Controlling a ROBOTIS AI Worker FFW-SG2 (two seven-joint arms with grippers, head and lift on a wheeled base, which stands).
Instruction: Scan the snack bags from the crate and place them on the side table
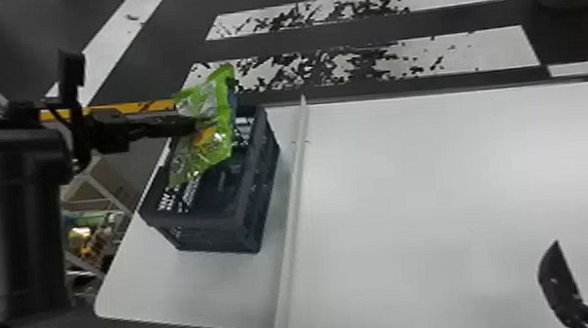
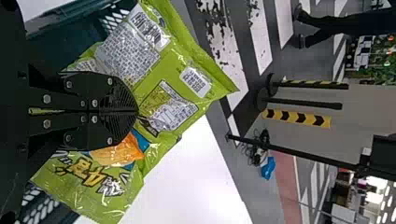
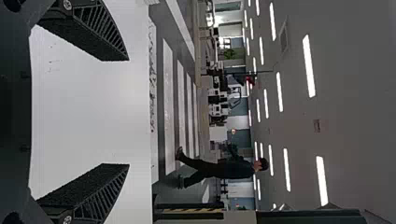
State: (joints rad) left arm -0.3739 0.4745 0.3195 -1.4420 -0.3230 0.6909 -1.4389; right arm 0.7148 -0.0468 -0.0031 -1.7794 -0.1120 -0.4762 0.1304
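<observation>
Over the dark crate (image 1: pixel 259 178), my left gripper (image 1: pixel 193 126) is shut on a green snack bag (image 1: pixel 221 143), which hangs above the crate's opening. In the left wrist view, the closed fingers of the left gripper (image 2: pixel 135 111) pinch the crinkled bag (image 2: pixel 173 60) near its middle, with a white barcode label on it. At the head view's lower right, one finger of my right gripper (image 1: pixel 558 281) shows over the table. The right wrist view has the right gripper (image 3: pixel 128 112) with fingers wide apart and nothing between them.
The crate stands on the left part of the white table (image 1: pixel 407 193), left of a raised pale strip (image 1: pixel 293 210) that runs from front to back. Beyond the table's far edge lies a floor with white stripes (image 1: pixel 360 64). Shelving with goods (image 1: pixel 88 237) stands at the left.
</observation>
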